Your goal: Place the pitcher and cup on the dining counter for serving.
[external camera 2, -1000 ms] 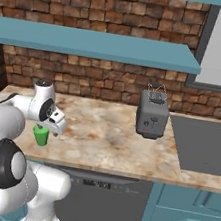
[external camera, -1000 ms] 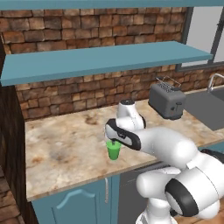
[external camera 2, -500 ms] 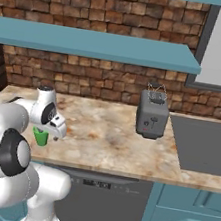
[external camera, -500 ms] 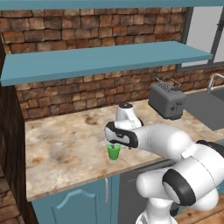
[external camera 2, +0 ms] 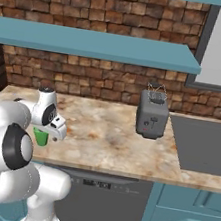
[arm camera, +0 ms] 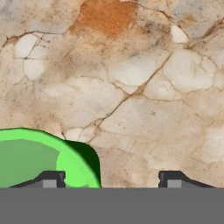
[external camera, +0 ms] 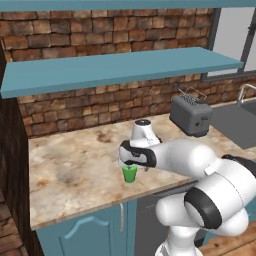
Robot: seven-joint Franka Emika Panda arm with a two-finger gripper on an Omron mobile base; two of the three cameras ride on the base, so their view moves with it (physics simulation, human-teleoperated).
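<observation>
Cup (external camera: 129,173), green and upright, stands near the front edge of the marbled table (external camera: 75,165), centre of the frame. Directly above it the claw (arm camera: 107,179) hangs with jaws apart, gripping nothing. Carrying it to the dining counter remains undone.

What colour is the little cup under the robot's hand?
Bright green cup, clearest in the hand view.
</observation>
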